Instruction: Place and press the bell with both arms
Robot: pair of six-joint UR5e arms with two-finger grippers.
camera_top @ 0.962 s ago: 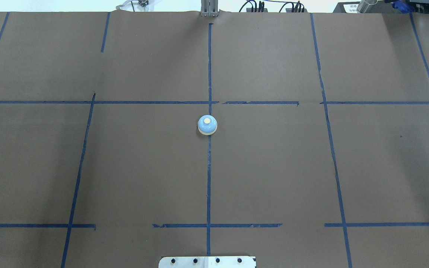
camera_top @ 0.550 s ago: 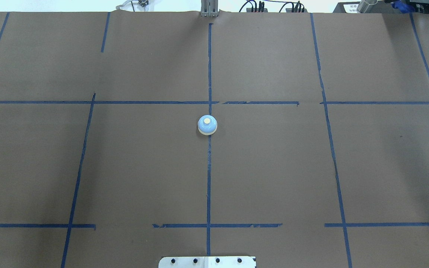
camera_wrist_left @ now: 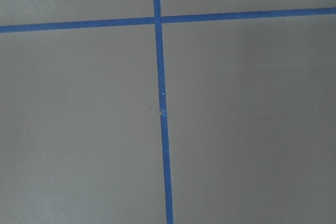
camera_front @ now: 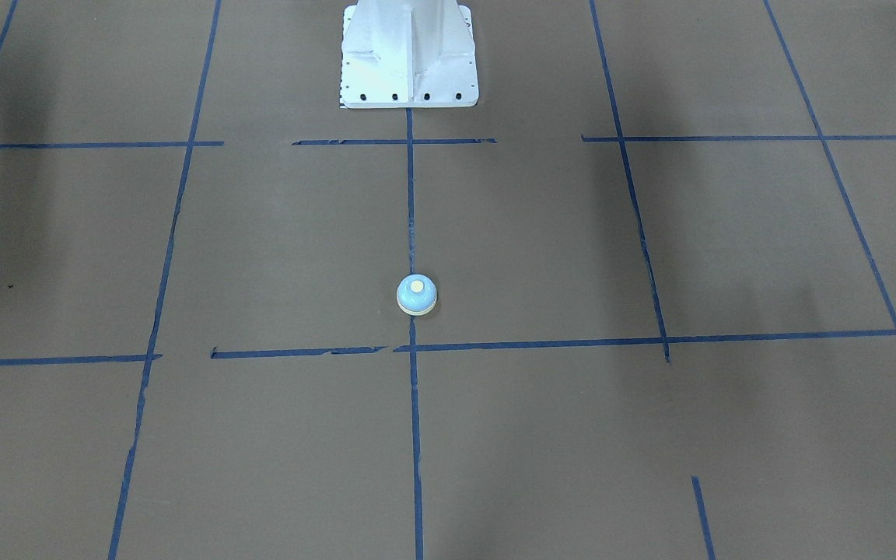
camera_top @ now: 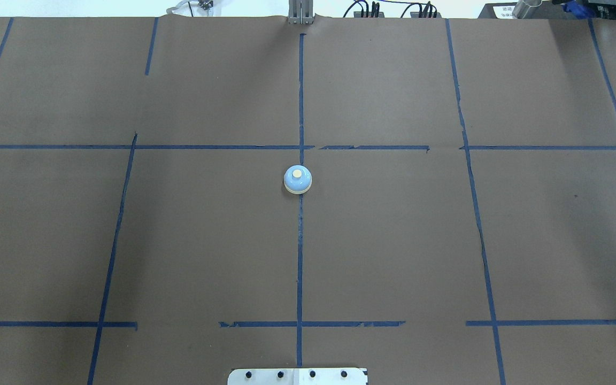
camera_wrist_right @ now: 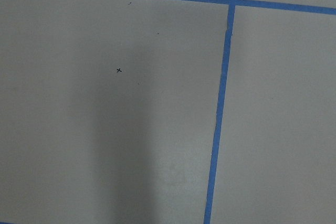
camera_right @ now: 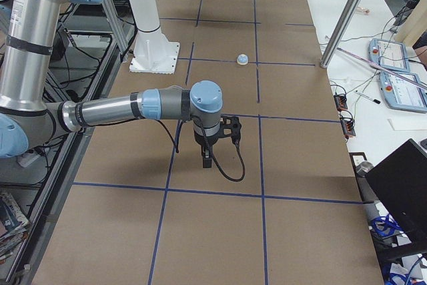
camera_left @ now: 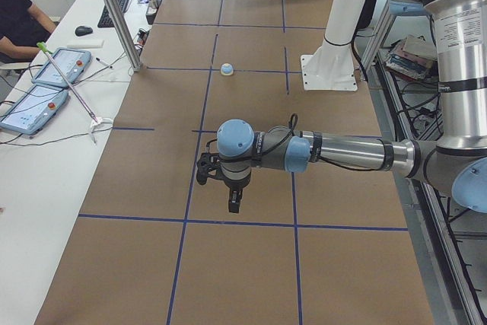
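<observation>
Light-blue call bell (camera_top: 298, 179) upright on centre tape line (camera_top: 300, 256) of brown surface (camera_top: 393, 240); left hand (camera_left: 233, 204) and right hand (camera_right: 207, 162) well apart from it, opening impossible to tell.

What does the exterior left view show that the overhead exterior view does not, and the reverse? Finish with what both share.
Only exterior left: the silver-grey left arm with light-blue joint caps, its black pincer hanging above the paper, and a seated person in black.
Only overhead: the cream round button on top of the small light-blue dome bell, plainly seen from above.
Both: that bell, sitting on a blue tape line, the brown paper cover and the white bolted pedestal.
</observation>
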